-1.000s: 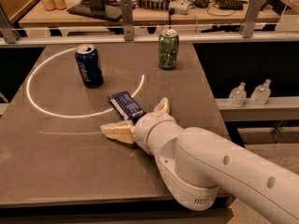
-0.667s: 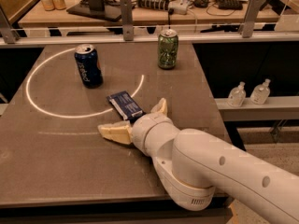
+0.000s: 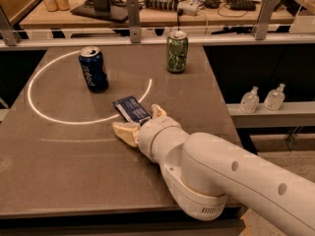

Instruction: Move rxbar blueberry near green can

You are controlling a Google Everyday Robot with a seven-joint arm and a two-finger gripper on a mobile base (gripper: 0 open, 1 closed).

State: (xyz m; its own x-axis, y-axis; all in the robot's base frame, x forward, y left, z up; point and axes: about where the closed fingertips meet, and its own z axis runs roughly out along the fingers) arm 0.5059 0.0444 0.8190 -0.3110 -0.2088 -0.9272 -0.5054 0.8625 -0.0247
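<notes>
The rxbar blueberry (image 3: 131,109) lies flat on the dark table (image 3: 59,156) near the middle, a navy wrapper with pale text. My gripper (image 3: 140,121) is right at the bar's near end, its two cream fingers (image 3: 125,132) spread open on either side of that end, not closed on it. The green can (image 3: 176,52) stands upright at the back of the table, well beyond the bar and a little to its right.
A dark blue soda can (image 3: 93,69) stands upright at the back left, inside a bright ring of light on the table. My white arm (image 3: 231,181) covers the table's front right. Two small clear bottles (image 3: 263,98) sit on a ledge to the right.
My gripper has edged slightly left and forward toward the bar's near end. The bar and both cans have not moved.
</notes>
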